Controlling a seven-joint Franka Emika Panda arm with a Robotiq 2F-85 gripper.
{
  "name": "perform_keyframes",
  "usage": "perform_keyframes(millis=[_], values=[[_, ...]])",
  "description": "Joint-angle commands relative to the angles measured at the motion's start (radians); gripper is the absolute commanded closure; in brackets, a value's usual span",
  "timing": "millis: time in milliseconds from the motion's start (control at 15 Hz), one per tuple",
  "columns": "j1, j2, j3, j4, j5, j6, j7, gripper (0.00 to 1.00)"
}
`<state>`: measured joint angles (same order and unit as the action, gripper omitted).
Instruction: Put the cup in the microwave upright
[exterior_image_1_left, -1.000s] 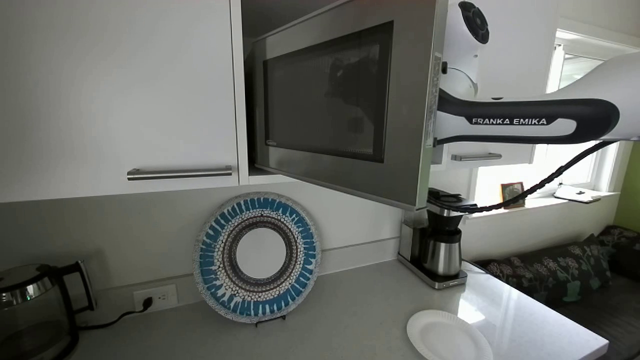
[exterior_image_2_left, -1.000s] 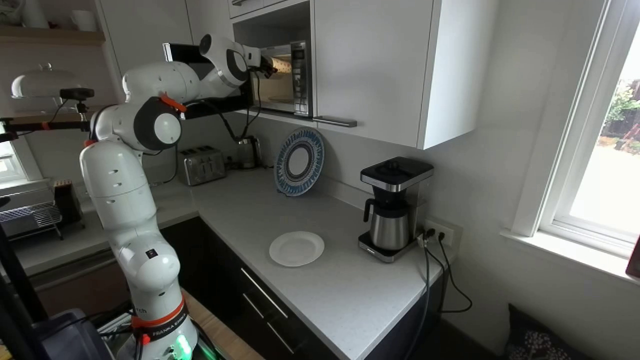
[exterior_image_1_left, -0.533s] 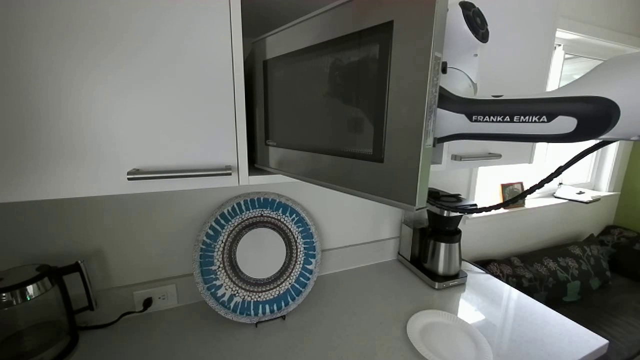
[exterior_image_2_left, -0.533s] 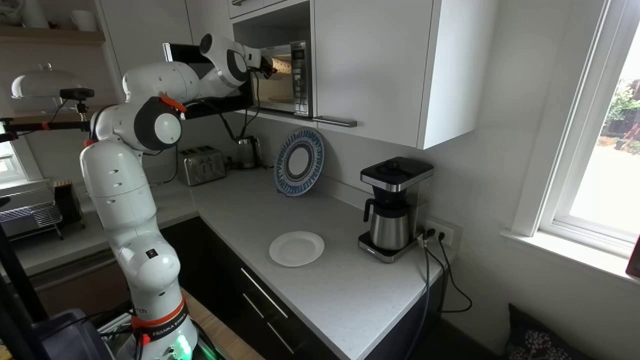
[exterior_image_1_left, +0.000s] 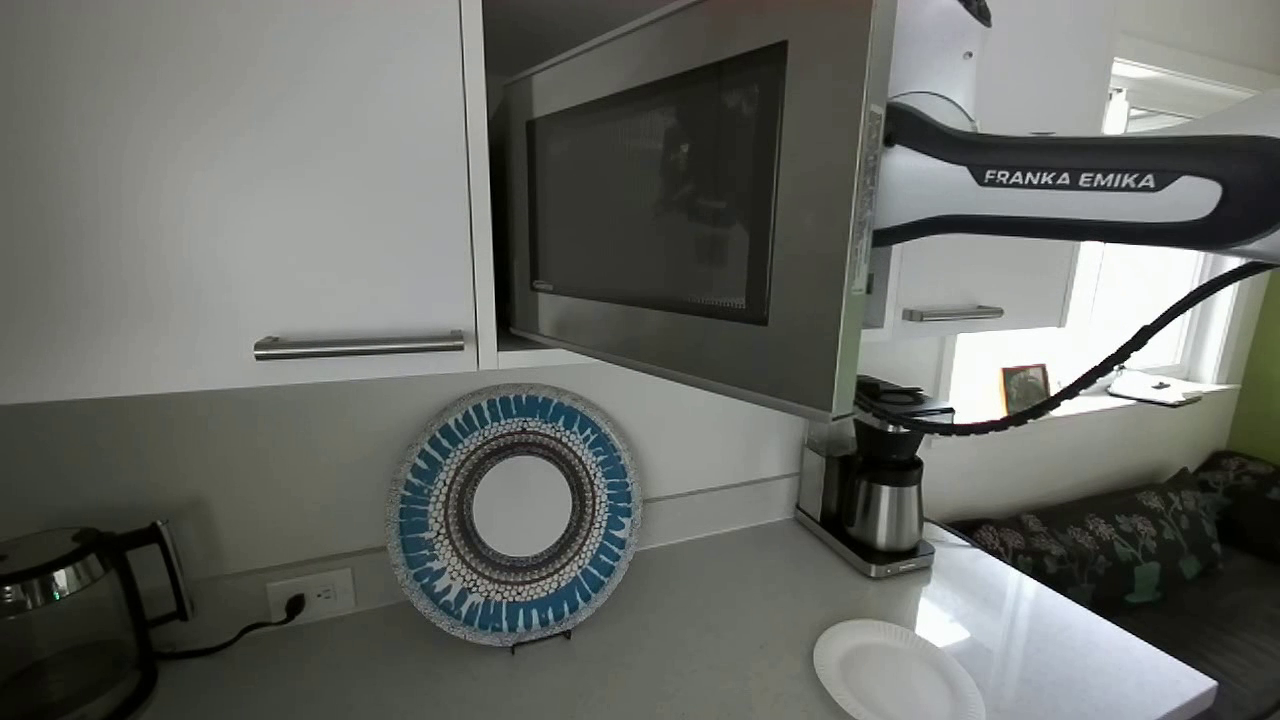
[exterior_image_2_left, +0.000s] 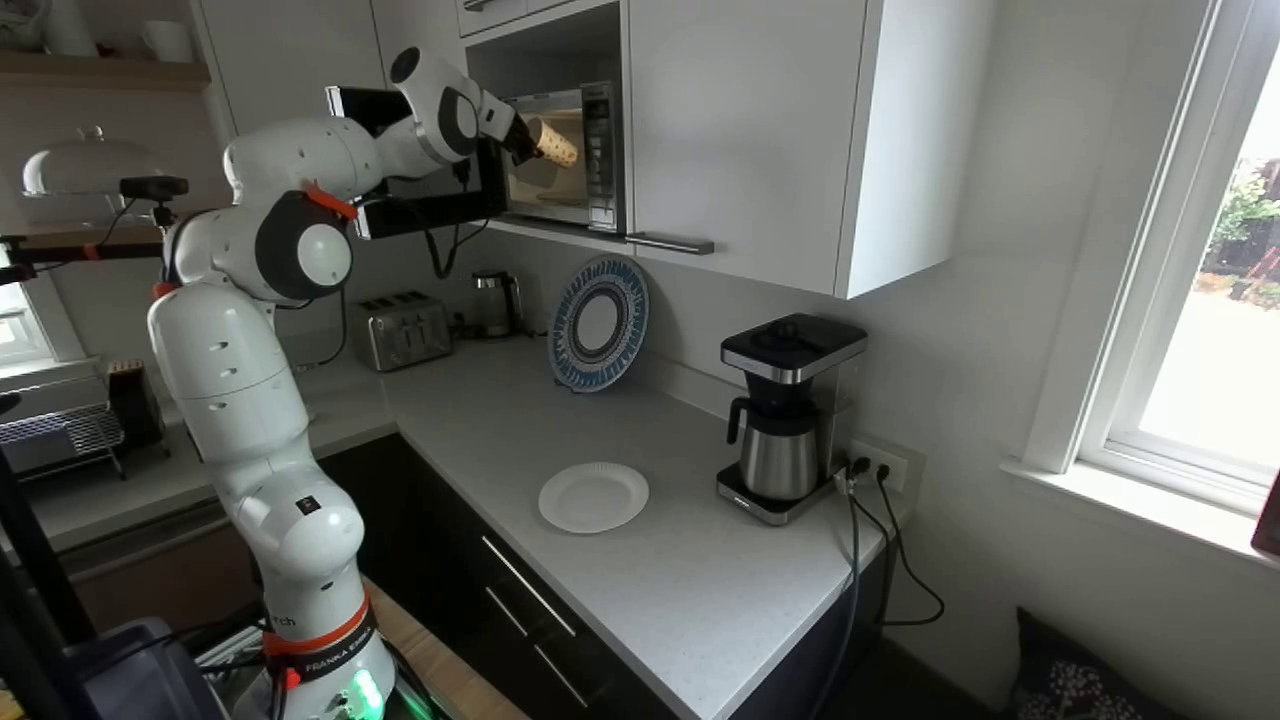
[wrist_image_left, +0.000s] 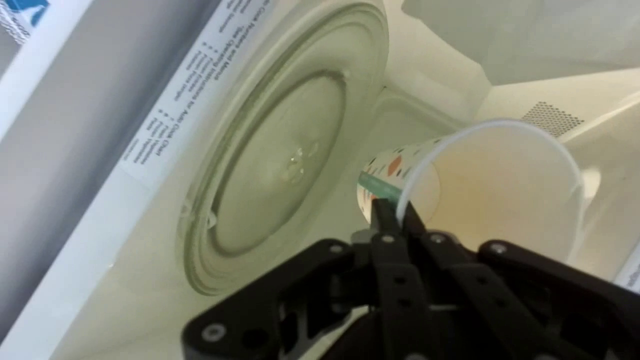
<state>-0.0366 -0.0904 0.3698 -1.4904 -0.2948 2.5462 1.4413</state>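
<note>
The pincer (wrist_image_left: 397, 212) is closed on the rim of the tilted cup (wrist_image_left: 480, 182) at the microwave (exterior_image_2_left: 602, 155). A plate (exterior_image_2_left: 593, 497) lies on the surface (exterior_image_2_left: 690, 580) near the coffee maker (exterior_image_2_left: 788, 412).

The arm (exterior_image_2_left: 235, 375) stands bent, the wrist (exterior_image_2_left: 438, 95) high, the gripper (wrist_image_left: 397, 214) angled downward, its fingers (wrist_image_left: 383, 216) pinched together

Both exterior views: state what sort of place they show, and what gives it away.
Most likely a home kitchen: there is a microwave, and a coffee maker and a toaster stand on the counter.
</note>
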Motion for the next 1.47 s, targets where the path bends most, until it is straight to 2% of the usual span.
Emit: perform_keyframes(millis=[0,67,133,533,600,800,1067,1400], values=[[0.07,-0.034,-0.065,0.025,0.064,-0.141,0.056,0.99],[0.08,-0.036,-0.075,0.038,0.085,-0.164,0.068,0.99],[0.083,-0.017,-0.076,0.032,0.029,-0.113,0.045,0.96],[0.094,-0.026,-0.088,0.045,0.051,-0.147,0.061,0.96],[0.094,-0.026,-0.088,0.045,0.051,-0.147,0.062,0.99],[0.114,-0.023,-0.1,0.068,0.138,-0.133,0.09,0.99],[0.124,-0.016,-0.116,0.108,0.235,-0.123,0.202,0.99],[0.117,-0.007,-0.135,0.114,0.287,-0.189,0.339,0.99]])
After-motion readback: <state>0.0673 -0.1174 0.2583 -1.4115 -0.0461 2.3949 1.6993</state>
